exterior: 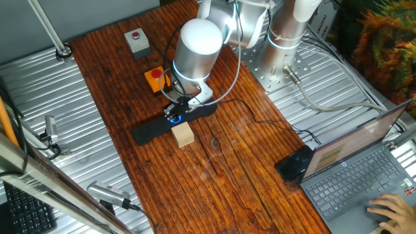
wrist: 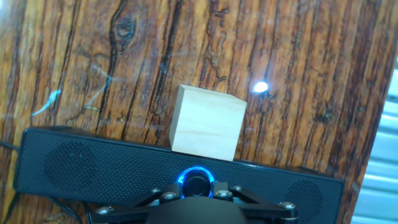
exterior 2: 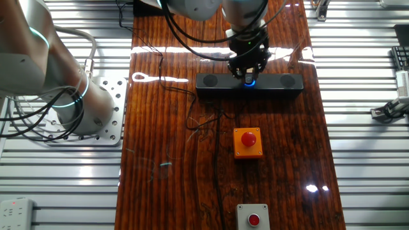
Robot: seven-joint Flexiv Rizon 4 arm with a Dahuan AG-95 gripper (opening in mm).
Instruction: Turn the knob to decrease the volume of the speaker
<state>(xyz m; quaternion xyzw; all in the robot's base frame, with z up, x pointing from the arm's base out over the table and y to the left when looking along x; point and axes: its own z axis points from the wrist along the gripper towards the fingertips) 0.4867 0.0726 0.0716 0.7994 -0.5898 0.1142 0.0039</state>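
The speaker (exterior: 149,132) is a long black bar lying across the wooden table; it also shows in the other fixed view (exterior 2: 214,83) and the hand view (wrist: 93,168). The knob (wrist: 196,182), ringed in blue light, sits at its centre and shows as a blue glow in both fixed views (exterior: 174,119) (exterior 2: 250,82). My gripper (wrist: 196,188) is down on the speaker's middle (exterior: 176,115) (exterior 2: 249,76), with one finger on each side of the knob, closed against its ring. The knob's sides are hidden by the fingers.
A tan wooden block (wrist: 207,121) touches the speaker's far side (exterior: 183,134). An orange-housed red button (exterior 2: 248,142) and a grey box with a red button (exterior 2: 254,218) stand apart. The speaker's thin cable (exterior 2: 192,115) trails across the table. A laptop (exterior: 364,169) and a phone (exterior: 294,164) lie at the table's edge.
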